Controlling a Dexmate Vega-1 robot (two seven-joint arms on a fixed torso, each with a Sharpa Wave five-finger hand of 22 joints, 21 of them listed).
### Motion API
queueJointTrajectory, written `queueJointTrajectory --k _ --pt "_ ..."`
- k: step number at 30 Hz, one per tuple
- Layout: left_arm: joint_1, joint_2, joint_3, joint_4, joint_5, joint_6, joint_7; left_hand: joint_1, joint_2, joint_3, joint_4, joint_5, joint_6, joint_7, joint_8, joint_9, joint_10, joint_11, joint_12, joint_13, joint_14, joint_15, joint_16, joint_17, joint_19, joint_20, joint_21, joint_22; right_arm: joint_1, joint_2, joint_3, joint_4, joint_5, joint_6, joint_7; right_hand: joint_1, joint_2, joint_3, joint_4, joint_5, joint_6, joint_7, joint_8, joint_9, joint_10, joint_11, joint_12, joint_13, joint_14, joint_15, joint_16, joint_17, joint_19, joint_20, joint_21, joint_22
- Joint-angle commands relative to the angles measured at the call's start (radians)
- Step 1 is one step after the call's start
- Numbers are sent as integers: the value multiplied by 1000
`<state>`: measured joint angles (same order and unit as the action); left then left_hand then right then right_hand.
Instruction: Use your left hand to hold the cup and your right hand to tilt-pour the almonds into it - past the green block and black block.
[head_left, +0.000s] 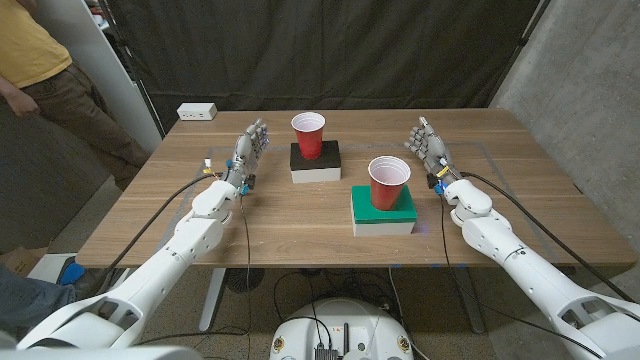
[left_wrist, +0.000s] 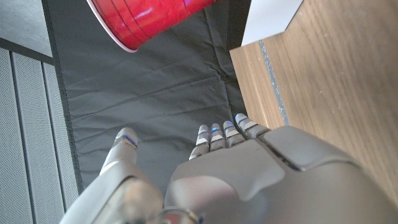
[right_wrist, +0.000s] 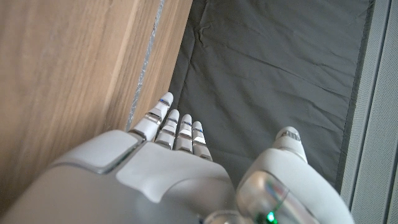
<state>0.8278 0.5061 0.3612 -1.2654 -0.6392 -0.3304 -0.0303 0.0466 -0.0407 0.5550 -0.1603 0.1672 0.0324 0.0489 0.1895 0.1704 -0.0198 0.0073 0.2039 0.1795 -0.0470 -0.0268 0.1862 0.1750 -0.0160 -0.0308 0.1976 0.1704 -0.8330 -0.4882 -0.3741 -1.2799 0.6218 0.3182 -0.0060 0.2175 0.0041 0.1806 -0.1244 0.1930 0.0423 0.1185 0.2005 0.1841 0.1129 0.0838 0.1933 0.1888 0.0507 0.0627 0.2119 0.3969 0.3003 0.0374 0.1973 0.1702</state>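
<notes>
Nearest the camera: both forearms, coming in from 7 and 5 o'clock of the table (head_left: 300, 225). Left hand (head_left: 250, 150) stands at about 10 o'clock, fingers apart, holding nothing; right hand (head_left: 428, 147) mirrors it at about 2 o'clock, fingers apart and likewise holding nothing.

Two red cups. Near cup (head_left: 389, 183) sits on the green block (head_left: 383, 211), just right of table centre. Far cup (head_left: 309, 134) sits on the black block (head_left: 314, 161) toward 12 o'clock, nearer the left hand. Cannot tell from here which cup holds the almonds.

Handling, as a judgement: thin plastic cups, light, smooth-walled, easily crushed or tipped off a block. Best taken around the mid-wall with a gentle wrap, not by the rim. The one with almonds should be bottom-heavy.

Room: open tabletop flanks both blocks; each hand has a clear sideways run toward its closer cup. The blocks raise the cups, so come in level with the wall. A white box (head_left: 197, 111) lies at the far left edge, well apart. A person (head_left: 40, 75) stands beyond the table's left corner.
</notes>
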Motion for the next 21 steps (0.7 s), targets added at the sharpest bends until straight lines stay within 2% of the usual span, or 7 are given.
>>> queueJointTrajectory --k 1,4,7,13,14,17,21 --pt "-22 -8 -6 73 19 -69 -23 5 -11 8 -2 6 22 7 9 5 22 -7 13 5 26 -3 13 2 29 -100 12 3 1 21 -6 4 -29 16 -51 7 3 8 -1 7 16 36 8 2 16 2 10 4 9 7 9 1 13 0 5 5" --pt "-23 7 -2 76 39 -78 -25 9 -11 8 -3 6 36 8 11 5 33 -10 15 5 46 -8 17 2 46 -100 15 3 1 11 -11 -12 -53 9 -73 7 5 8 -2 7 28 36 11 2 33 12 15 3 17 5 12 0 19 1 6 5" --pt "-11 42 4 33 113 -60 52 23 -20 9 -11 9 59 7 14 5 66 -7 22 6 81 -15 22 2 84 -100 23 3 3 -5 -28 -35 -160 7 -169 10 9 10 -3 7 50 32 17 3 54 7 21 3 42 0 21 -1 38 -2 12 6" --pt "27 146 22 -137 390 77 331 115 -67 23 -28 18 149 5 36 9 165 -16 40 9 194 -28 36 5 177 -78 34 6 8 -116 -89 -155 -472 -148 -363 51 15 26 -26 9 80 18 26 5 80 -8 24 3 68 -16 28 -6 70 -12 19 6" --pt "28 147 22 -139 393 81 335 120 -69 23 -28 19 152 6 37 9 166 -17 40 9 197 -28 36 5 182 -78 35 6 7 -116 -89 -157 -474 -153 -364 56 15 27 -28 9 79 17 25 5 80 -11 23 3 68 -16 28 -6 71 -12 19 6" --pt "44 202 33 -240 574 193 472 146 -85 24 -30 20 171 5 41 10 185 -29 42 10 222 -33 39 5 201 -73 37 7 6 -169 -111 -219 -580 -241 -397 82 7 33 -42 11 72 15 23 6 75 -16 19 4 65 -18 25 -8 71 -12 16 5" --pt "41 228 47 -272 678 239 523 162 -97 24 -30 20 176 0 42 10 195 -34 42 11 236 -36 39 6 214 -70 38 7 -1 -200 -128 -263 -668 -290 -429 100 -1 37 -49 12 75 13 25 7 80 -22 19 5 74 -22 27 -10 80 -11 18 5"
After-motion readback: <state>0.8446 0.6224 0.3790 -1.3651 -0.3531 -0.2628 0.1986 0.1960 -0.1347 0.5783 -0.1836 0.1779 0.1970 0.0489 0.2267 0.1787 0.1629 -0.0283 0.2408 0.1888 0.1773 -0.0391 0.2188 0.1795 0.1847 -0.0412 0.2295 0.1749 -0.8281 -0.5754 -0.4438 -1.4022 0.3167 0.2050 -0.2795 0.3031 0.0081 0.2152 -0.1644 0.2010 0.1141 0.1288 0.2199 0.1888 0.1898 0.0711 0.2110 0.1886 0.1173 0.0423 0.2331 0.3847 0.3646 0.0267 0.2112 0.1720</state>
